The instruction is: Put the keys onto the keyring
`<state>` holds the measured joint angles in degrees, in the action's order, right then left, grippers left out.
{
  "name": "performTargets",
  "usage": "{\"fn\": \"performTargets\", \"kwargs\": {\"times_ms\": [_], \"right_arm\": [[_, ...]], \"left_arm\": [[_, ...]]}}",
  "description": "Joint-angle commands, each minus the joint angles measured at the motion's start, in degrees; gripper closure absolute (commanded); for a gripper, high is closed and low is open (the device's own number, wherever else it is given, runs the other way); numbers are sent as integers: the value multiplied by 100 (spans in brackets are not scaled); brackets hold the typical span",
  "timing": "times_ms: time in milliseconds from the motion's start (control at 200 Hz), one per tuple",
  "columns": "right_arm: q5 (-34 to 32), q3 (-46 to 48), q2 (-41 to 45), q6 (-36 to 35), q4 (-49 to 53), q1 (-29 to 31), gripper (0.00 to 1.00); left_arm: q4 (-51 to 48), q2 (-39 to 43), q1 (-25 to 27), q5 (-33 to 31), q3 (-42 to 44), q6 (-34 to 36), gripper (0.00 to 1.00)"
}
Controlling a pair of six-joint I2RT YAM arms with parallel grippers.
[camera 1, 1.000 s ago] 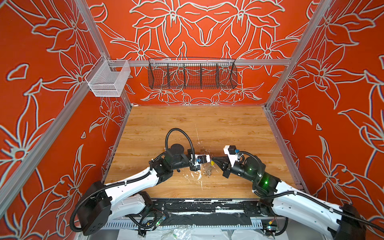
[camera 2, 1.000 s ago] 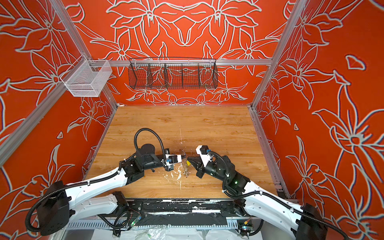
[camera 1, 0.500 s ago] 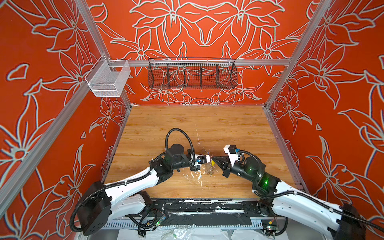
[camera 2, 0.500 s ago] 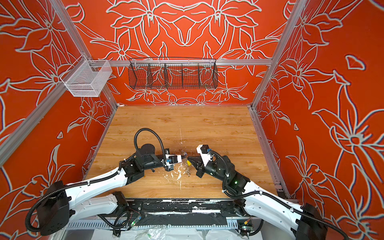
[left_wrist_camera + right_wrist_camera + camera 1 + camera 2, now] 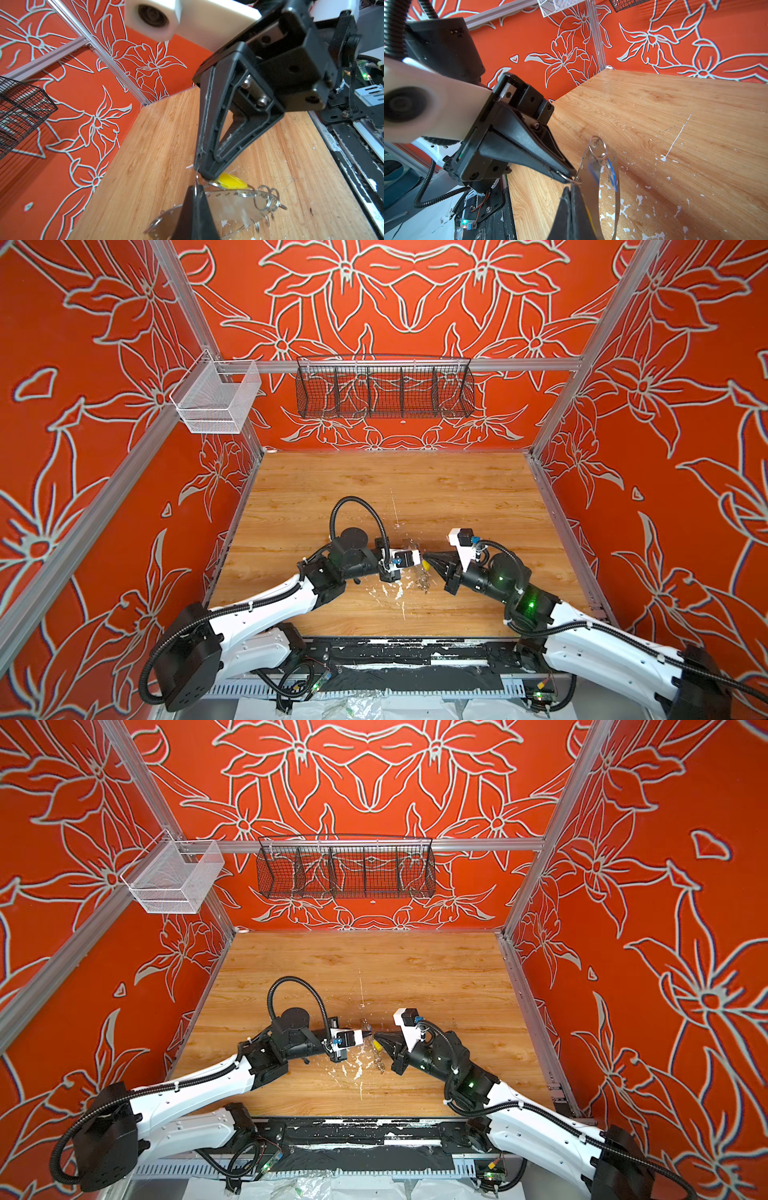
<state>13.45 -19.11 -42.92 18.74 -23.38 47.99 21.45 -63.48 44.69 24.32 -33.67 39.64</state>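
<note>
Both grippers meet tip to tip low over the wooden table [image 5: 374, 489] near its front. My left gripper [image 5: 195, 188] [image 5: 568, 176] [image 5: 417, 558] is shut on a small split ring at the edge of the keyring [image 5: 232, 205] [image 5: 591, 164], a flat metal ring held tilted above the wood. My right gripper [image 5: 572, 187] [image 5: 206, 176] [image 5: 430, 562] is shut on the key with the yellow tag [image 5: 230, 181] [image 5: 426, 568], right at that split ring. The key with the blue tag [image 5: 612, 176] hangs on the keyring's far side. The metal key blades are too small to make out.
A black wire basket [image 5: 384, 387] hangs on the back rail and a white mesh basket [image 5: 216, 402] on the left rail. White paint flecks [image 5: 395, 593] mark the wood under the grippers. Red flowered walls close in the left, right and back.
The yellow tag still shows between the two tips in the top views, as it did a second ago. Both arms have barely moved.
</note>
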Motion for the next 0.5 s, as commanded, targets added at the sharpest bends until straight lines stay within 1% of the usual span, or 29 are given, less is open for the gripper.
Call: {"fn": "performTargets", "kwargs": {"times_ms": [0,270,495], "right_arm": [[-228,53,116,102,-161,21,100],[-269,33,91,95,-142,26,100],[-220,-49,-88,102,-159,26,100]], "left_arm": [[236,99,27,144,28,88,100],[245,108,36,152,30,88,100],[243,122,32,184,48,88,100]]}}
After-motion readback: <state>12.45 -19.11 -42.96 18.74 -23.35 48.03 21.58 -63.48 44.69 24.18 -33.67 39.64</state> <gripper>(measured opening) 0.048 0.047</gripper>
